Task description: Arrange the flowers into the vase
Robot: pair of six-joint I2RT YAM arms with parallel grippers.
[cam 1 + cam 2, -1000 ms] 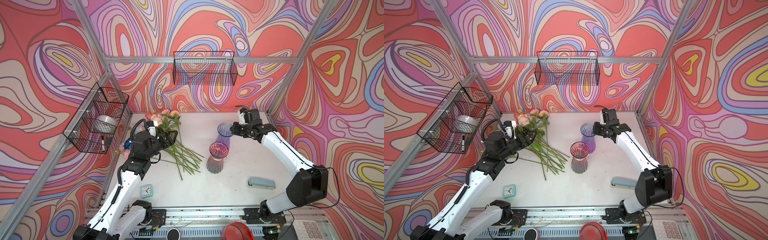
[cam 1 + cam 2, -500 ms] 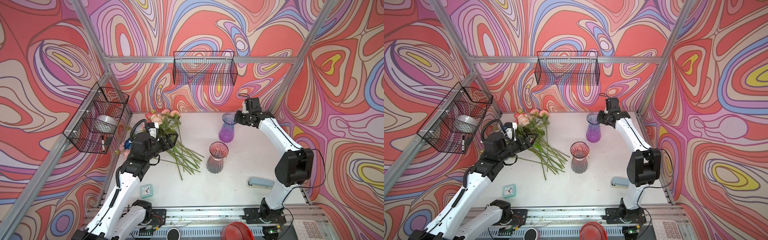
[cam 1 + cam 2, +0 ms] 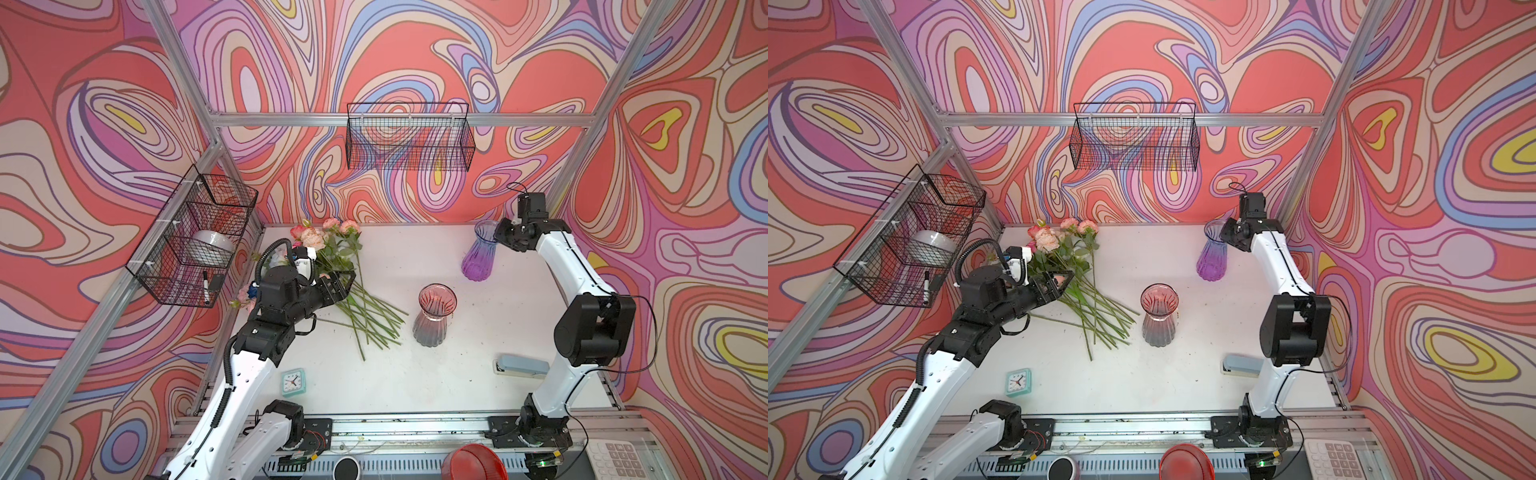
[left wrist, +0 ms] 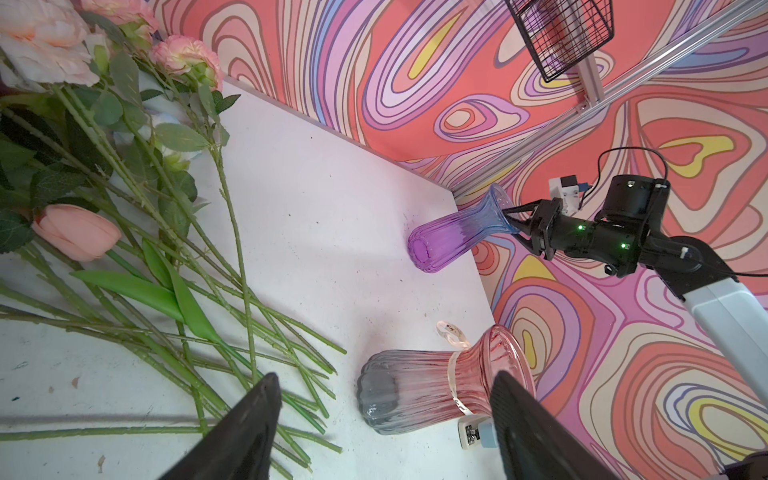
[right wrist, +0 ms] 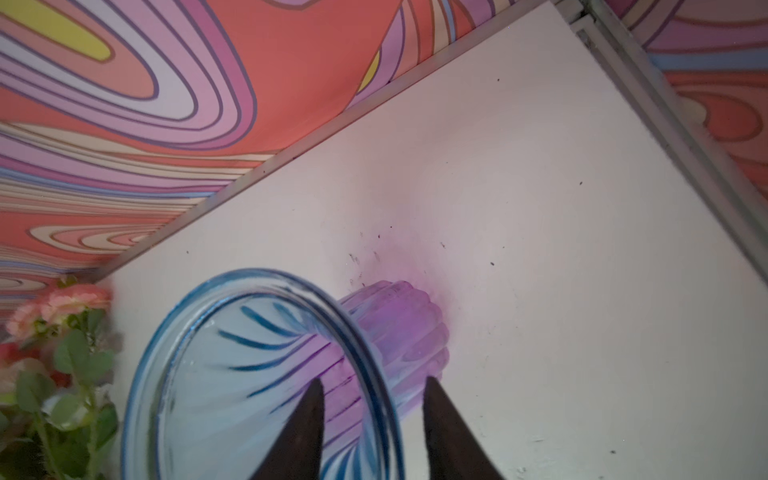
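Progress check. The flowers (image 3: 370,311), artificial green-stemmed roses and peony-like blooms in pink, peach and white, are all lying in one loose bunch on the white bench (image 3: 415,386). They are just left of the ribbed glass vase fading from pink at the mouth to grey at the base (image 3: 434,316). Cut ends are pointing toward that vase and blooms are fanning away from it toward the back wall. In both top views the pink-grey vase is standing empty.

The left end effector (image 4: 382,378) is hovering over the stems left of the pink-grey vase, jaws spread wide, gripping nothing.

A second ribbed glass vase, blue at the rim and purple below (image 3: 478,255), is standing upright behind and to the right of the pink-grey vase, also empty. The right end effector (image 5: 374,380) is sitting at its rim, jaws parted, one finger inside the mouth and one outside. A gap is showing beside the glass, so I am reading no clamp.

Judgement: the task is barely starting. No stem is in a vase yet, and the whole bunch is waiting to be picked up and inserted. The pictures are not settling which vase is meant.
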